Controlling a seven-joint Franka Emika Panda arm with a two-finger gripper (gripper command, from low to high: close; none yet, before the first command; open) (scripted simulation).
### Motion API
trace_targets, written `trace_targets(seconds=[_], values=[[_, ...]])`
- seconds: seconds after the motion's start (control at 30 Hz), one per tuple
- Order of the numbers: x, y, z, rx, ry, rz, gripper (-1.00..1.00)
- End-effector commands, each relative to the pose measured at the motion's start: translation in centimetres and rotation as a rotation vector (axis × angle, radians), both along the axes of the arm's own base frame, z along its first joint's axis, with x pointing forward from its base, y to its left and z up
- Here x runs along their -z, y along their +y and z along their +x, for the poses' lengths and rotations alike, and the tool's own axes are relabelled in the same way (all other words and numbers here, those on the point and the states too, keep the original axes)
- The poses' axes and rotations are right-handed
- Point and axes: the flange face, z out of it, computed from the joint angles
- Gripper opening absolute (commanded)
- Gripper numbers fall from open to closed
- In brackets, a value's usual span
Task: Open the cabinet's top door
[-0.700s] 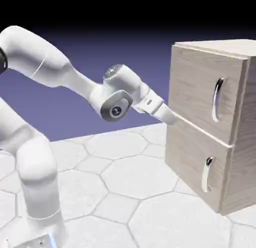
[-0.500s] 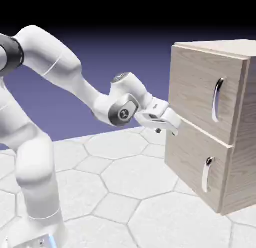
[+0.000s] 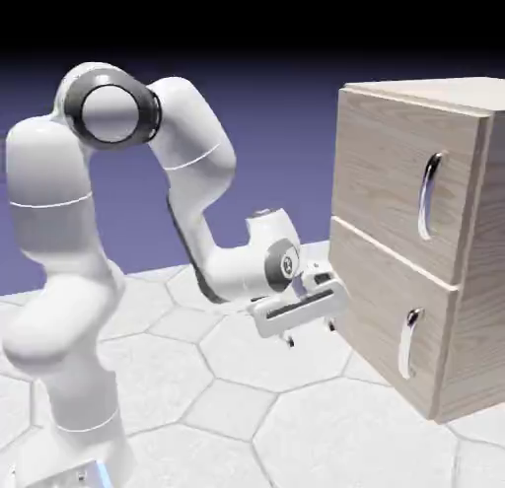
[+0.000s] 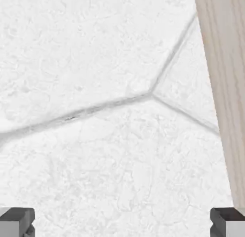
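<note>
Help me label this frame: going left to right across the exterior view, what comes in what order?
Robot arm → gripper → bottom door's handle → top door's handle, both on the cabinet.

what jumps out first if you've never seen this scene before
The big white arm folds down from the exterior view's left, its gripper pointing at the pale hexagon-tiled floor, fingers spread wide with nothing between them. At the right stands the wood-grain cabinet, its top door shut.
</note>
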Motion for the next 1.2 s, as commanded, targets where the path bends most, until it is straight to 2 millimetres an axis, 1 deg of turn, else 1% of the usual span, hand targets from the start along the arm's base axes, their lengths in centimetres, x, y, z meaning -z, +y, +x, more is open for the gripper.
trace_targets(seconds=[0.0,0.1,0.17,0.3,0.43,0.57,0.73,0.87,1.0,1.07,1.17], values=[[0.7,0.3,-0.2,-0.06,0.019,-0.008,0.0],[2.4,1.1,-0.6,-0.238,0.059,-0.022,0.0],[3.2,1.7,-0.8,-0.356,0.072,-0.025,0.0],[3.9,2.8,-1.0,-0.586,0.06,-0.026,0.0],[3.5,3.7,-0.8,-0.801,-0.004,-0.035,0.0],[1.9,4.1,0.0,-0.99,-0.117,-0.069,0.0],[-1.5,3.5,1.5,-1.177,-0.31,-0.171,0.0],[-5.2,1.8,3.0,-1.275,-0.486,-0.314,0.0],[-9.8,-1.2,4.3,-1.318,-0.656,-0.517,0.0],[-12.3,-3.1,4.7,-1.318,-0.731,-0.641,0.0],[-16.4,-6.6,5.0,-1.288,-0.823,-0.852,0.0]])
